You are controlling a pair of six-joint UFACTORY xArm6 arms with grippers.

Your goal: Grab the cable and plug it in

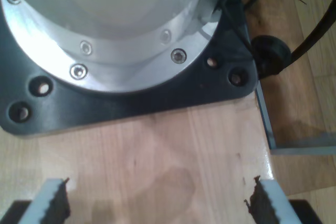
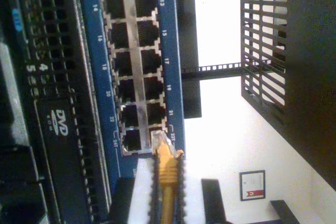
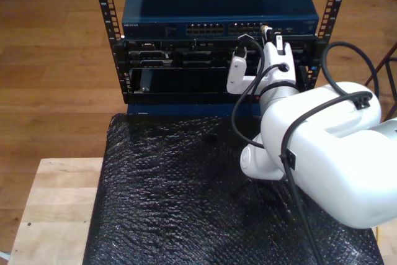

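The yellow-orange cable (image 2: 167, 182) runs between the black serrated fingers (image 2: 181, 192) of my second gripper (image 2: 167, 195), which is shut on it. Its clear plug (image 2: 160, 141) points at the blue switch (image 2: 173, 51), with the tip at the mouth of the end port beside label 23. Whether the plug is seated I cannot tell. In the exterior view my second gripper (image 3: 272, 34) is up against the switch (image 3: 217, 7), towards that view's right. My first gripper (image 1: 160, 203) is open with nothing in it, above a wooden tabletop (image 1: 173, 150).
The switch tops a black rack (image 3: 186, 72) between perforated posts (image 3: 105, 10). A unit marked DVD (image 2: 55, 129) lies beside the switch. A black bubble mat (image 3: 167, 197) covers the table. An arm's silver base on a black plate (image 1: 136, 93) stands ahead of my first gripper.
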